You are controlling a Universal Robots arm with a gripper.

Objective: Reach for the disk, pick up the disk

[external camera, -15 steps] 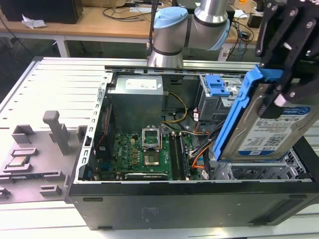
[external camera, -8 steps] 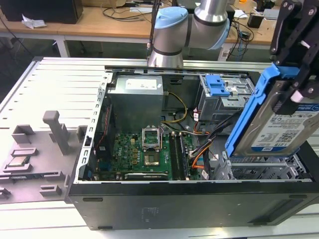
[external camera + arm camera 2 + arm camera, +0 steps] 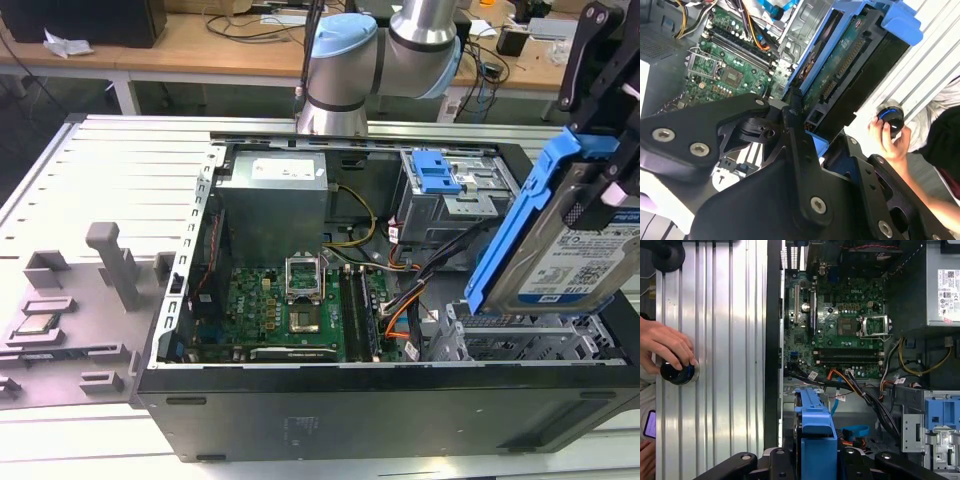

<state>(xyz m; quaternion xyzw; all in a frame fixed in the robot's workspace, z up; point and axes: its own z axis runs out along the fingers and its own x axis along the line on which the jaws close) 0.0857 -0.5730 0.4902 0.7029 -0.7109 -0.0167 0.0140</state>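
Note:
The disk (image 3: 563, 245), a silver hard drive with a white-and-blue label in a blue plastic frame, hangs tilted above the open computer case's drive bay (image 3: 520, 340) at the exterior view's right. My black gripper (image 3: 600, 195) is shut on it from above. In the second wrist view the disk (image 3: 850, 65) shows its green circuit-board side, clamped between my gripper's (image 3: 812, 125) black fingers. The first wrist view shows the disk (image 3: 815, 432) edge-on, its blue frame rising from my gripper (image 3: 815, 465).
The case (image 3: 380, 400) lies open with a green motherboard (image 3: 290, 310), grey power supply (image 3: 275, 200), loose cables (image 3: 420, 280) and a blue-latched drive cage (image 3: 440, 180). A grey fixture (image 3: 70, 320) holds a small chip. A person's hand (image 3: 665, 347) grips a black-blue knob (image 3: 677, 372) on the ribbed table.

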